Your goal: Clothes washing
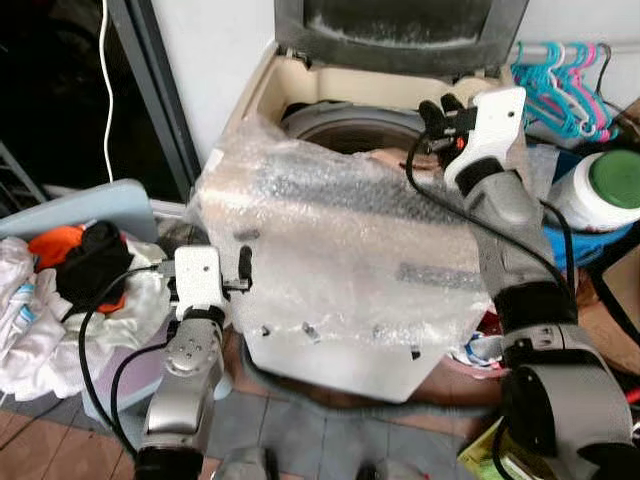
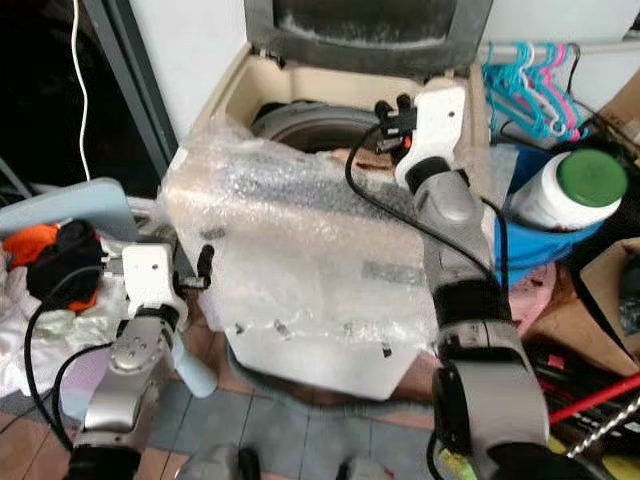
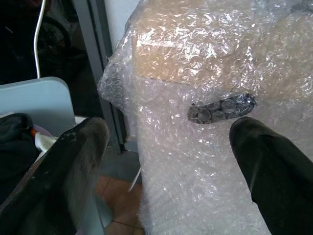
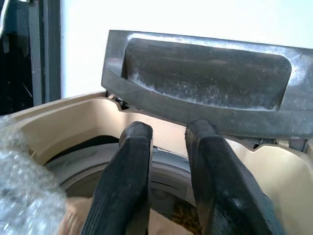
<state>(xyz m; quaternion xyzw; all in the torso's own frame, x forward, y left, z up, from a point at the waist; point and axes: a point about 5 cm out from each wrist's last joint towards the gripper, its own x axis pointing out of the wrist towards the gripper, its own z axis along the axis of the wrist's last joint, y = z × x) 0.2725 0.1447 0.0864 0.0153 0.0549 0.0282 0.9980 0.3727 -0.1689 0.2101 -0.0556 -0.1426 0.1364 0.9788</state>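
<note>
Right end effector (image 1: 437,108) over washer (image 1: 330,130) drum, fingers nearly closed, empty. Left end effector (image 1: 243,268) wide open, empty, beside the bubble-wrapped front. Clothes (image 1: 60,280) heaped at left. Suggest: reach left, grip one garment deep, lift clear of rim.

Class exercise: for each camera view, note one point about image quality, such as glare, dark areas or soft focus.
Left eye view: daylight glares off the bubble wrap; the doorway beside it is nearly black. Left wrist view: the left gripper fingers loom soft and out of focus. Right wrist view: the white wall is overexposed, the washing machine lid dim beneath.
</note>
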